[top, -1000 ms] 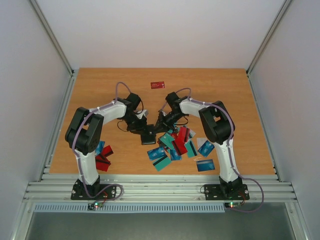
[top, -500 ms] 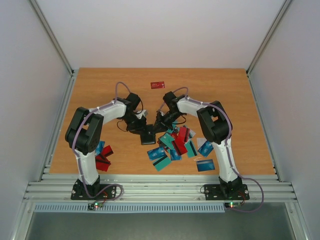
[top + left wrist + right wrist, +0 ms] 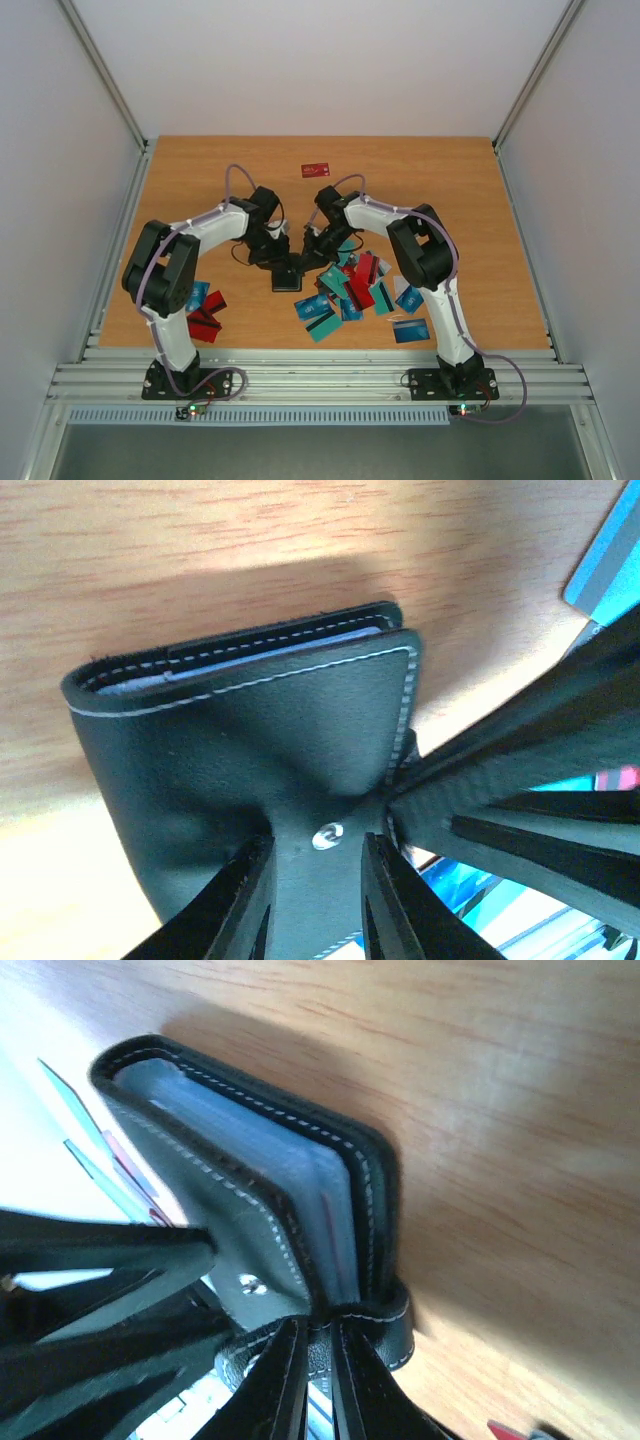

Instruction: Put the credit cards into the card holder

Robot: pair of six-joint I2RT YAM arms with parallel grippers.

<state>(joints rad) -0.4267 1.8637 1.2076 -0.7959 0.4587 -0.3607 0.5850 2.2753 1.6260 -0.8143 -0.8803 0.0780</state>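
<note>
Top external view, near edge first: the light-brown wooden table carries two loose groups of thin rectangular plastic credit cards. The left group, beside the left arm, shows at least two red cards and one blue; they overlap, so no firm count. The right group is larger, with red, teal and blue cards stacked. The right arm covers part of it, so it cannot be counted. One blue card lies apart at the near right. Just left of that group, at table centre, is the one small black stitched leather-like card holder. Both arms bend in over it and hide its far side. Left wrist view: the left gripper has its fingers part open over the holder's cover, on either side of the silver snap stud. The other arm's black fingers cross in from the right. Right wrist view: the right gripper has its fingers pressed nearly together on the holder's strap tab. The covers stand slightly apart with pale blue layers between them; whether these are cards or pockets cannot be told. Farthest, one red card lies alone, well apart from everything.
</note>
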